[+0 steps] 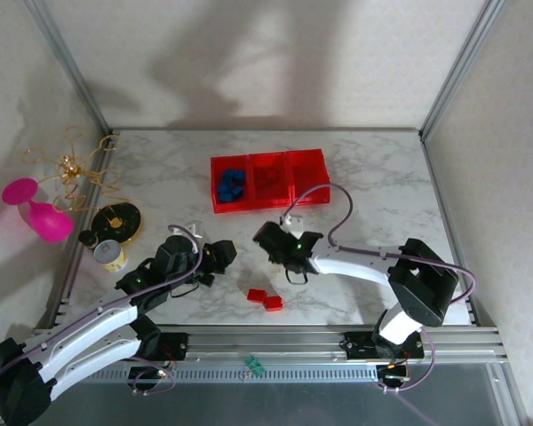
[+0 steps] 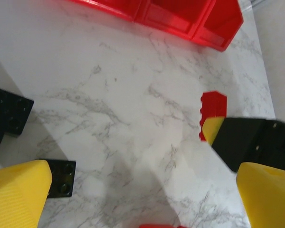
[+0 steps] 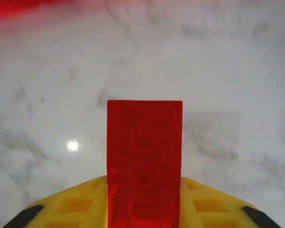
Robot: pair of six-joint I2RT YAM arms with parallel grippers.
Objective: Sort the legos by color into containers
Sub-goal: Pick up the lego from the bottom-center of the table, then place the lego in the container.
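Now my right fingers (image 3: 80,204) pinch a red lego (image 3: 145,142) standing upright between them; best to grip firmly, lift straight, and carry it ahead to the containers (image 1: 306,177), avoiding the blue-filled bin (image 1: 215,186).

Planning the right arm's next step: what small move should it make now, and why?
Probably lift the right gripper and carry it toward the middle bin: it is shut on a red brick over the marble table, the left bin holds blue bricks, and the middle one seems to hold red.
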